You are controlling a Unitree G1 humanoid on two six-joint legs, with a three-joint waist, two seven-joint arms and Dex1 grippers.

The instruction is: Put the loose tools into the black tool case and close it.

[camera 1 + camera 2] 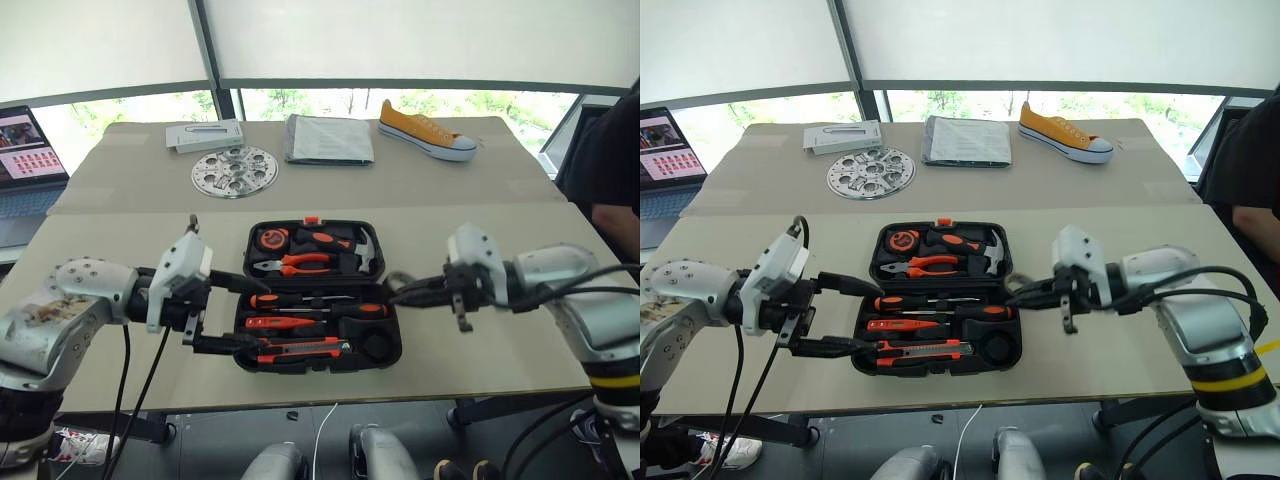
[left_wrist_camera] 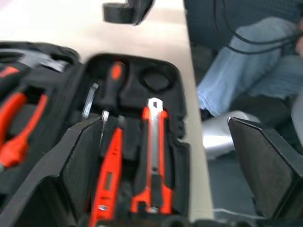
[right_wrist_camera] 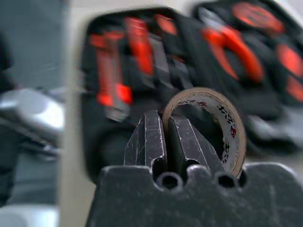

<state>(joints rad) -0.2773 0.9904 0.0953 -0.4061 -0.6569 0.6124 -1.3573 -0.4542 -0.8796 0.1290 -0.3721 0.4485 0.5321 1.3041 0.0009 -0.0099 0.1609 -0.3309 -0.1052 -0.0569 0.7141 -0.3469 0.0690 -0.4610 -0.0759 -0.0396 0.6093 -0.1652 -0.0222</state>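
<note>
Yellow sneaker, metal disc, laptop beyond open tool case

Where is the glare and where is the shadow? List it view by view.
Left eye view: the windows behind the table are washed out white; the black tool case keeps its slots in shadow. Left wrist view: the utility knife glints along its metal strip. Right wrist view: the tape roll, pinched by the right gripper, catches light on its rim.

Orange and black on tan

Black case holds orange-black tools; tape roll tan with dark print; shoe at 1 o'clock, yellow with white sole.
</note>
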